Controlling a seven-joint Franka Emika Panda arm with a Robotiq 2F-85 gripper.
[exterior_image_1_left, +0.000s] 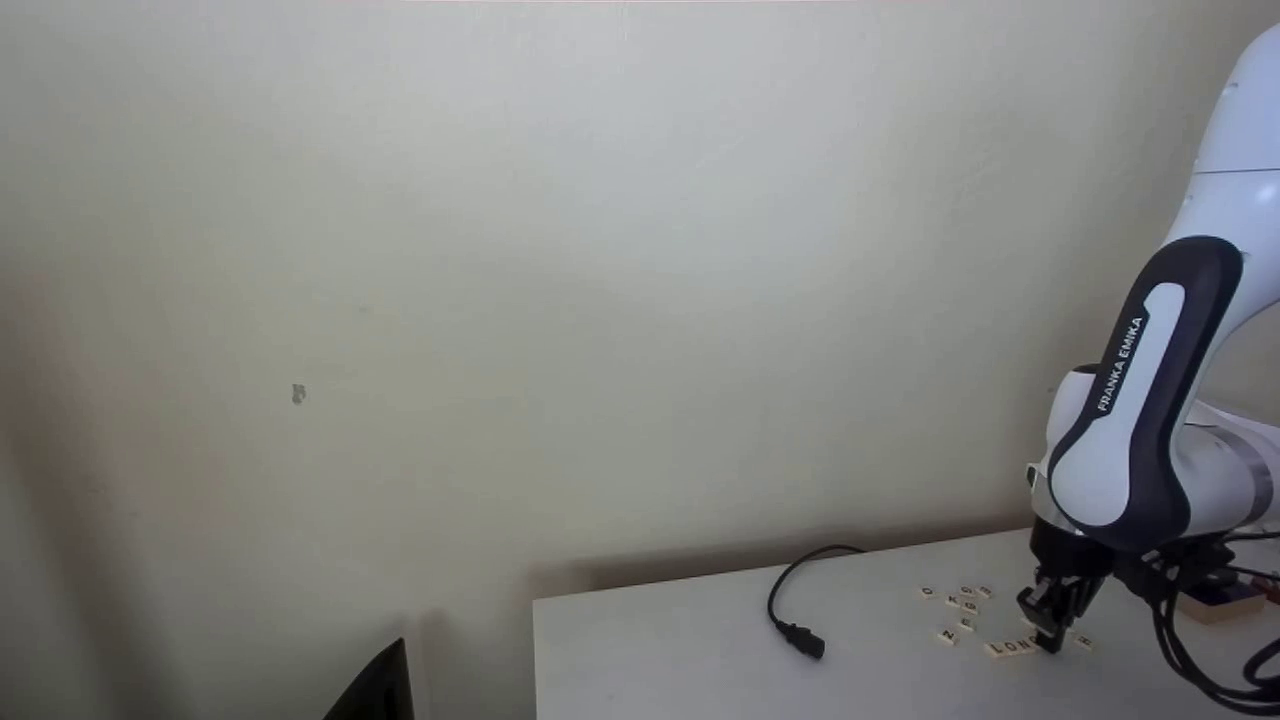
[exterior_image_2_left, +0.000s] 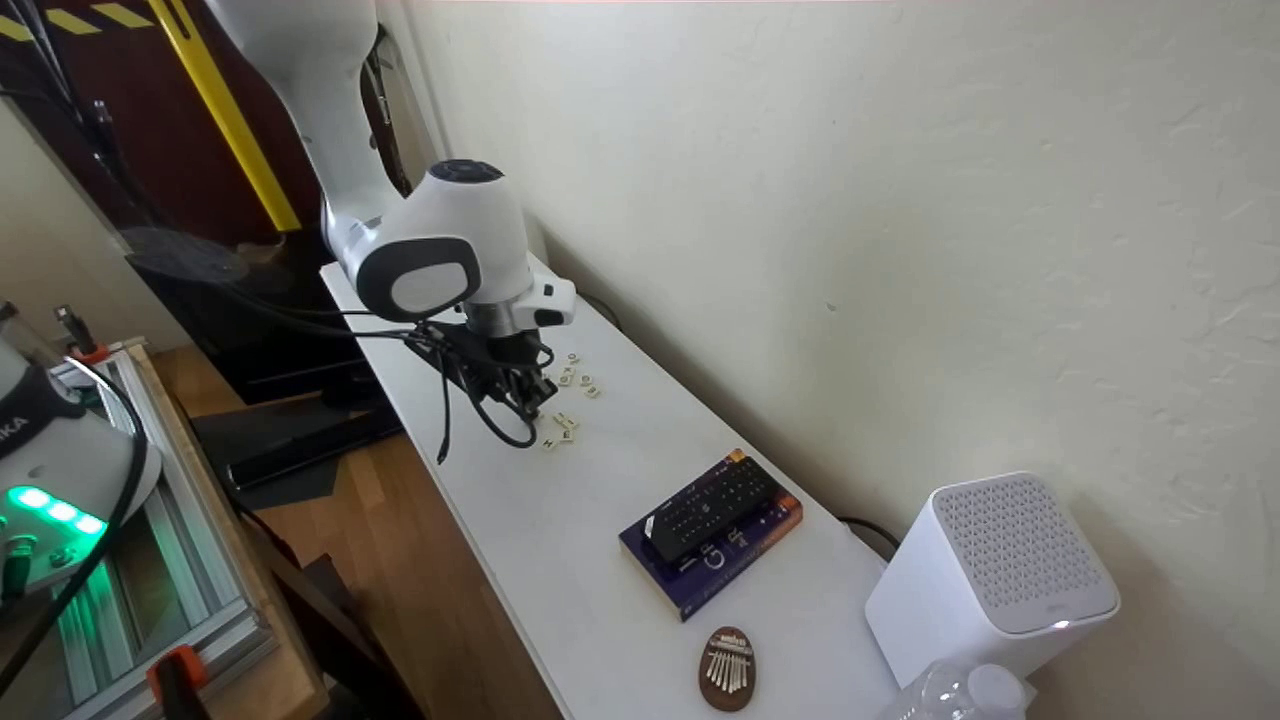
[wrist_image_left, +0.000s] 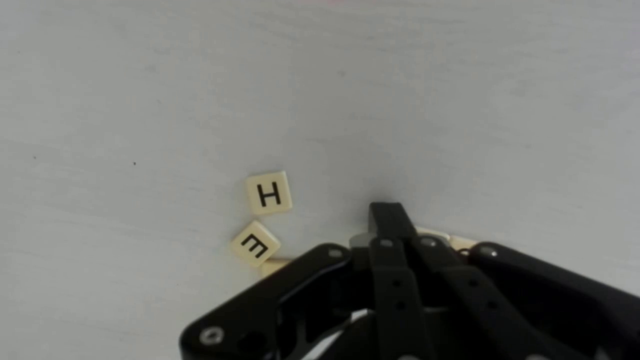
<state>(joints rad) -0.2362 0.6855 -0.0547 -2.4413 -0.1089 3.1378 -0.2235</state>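
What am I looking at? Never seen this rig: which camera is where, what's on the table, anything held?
The machine is a robot arm ending in a two-fingered black gripper. Two pictures are exterior views, taken from outside the machine; the close-up is the wrist view, looking down past the gripper.

On the white table are letter tiles, one row reading LON as far as it shows, and a cable. In an exterior view you also see a keypad on a purple box, a thumb piano and a white device.

The gripper is shut, close to the tiles. Nothing shows in its grip; whether it touches a tile, I can't tell.
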